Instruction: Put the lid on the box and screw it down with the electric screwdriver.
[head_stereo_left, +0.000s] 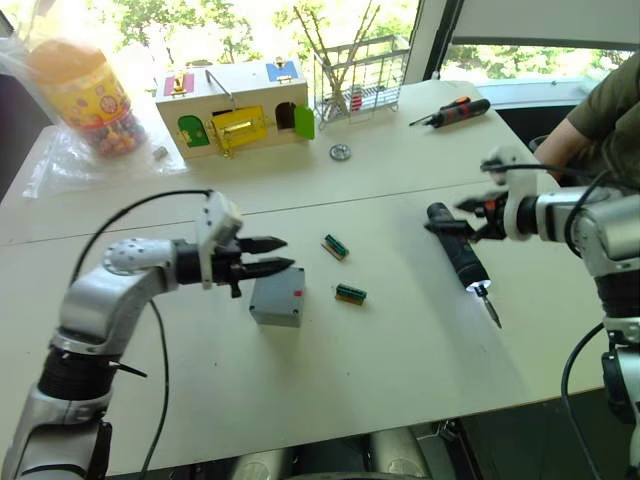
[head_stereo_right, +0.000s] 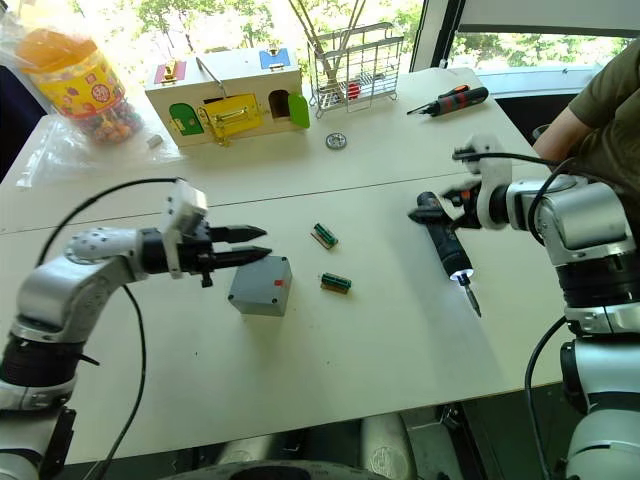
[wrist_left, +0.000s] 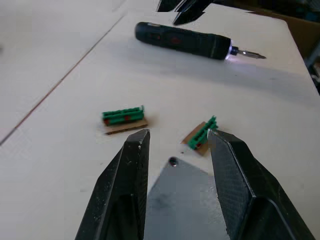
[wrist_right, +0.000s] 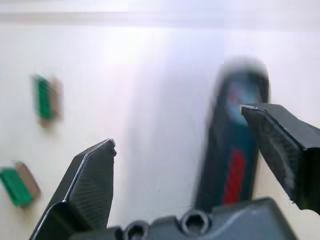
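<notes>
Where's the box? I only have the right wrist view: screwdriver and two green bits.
Observer: The box sits to the robot's left of the green bits, well apart from the screwdriver.
Operator: Lid on it?
Observer: Looks so. A flat grey lid with a screw hole at one corner covers its top.
Operator: Left end effector?
Observer: The left end effector is open, just above the box's far edge, holding nothing.

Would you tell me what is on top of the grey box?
A flat grey lid covers the box, one screw at a corner. The left claw hovers above. The contents are hidden.
</notes>
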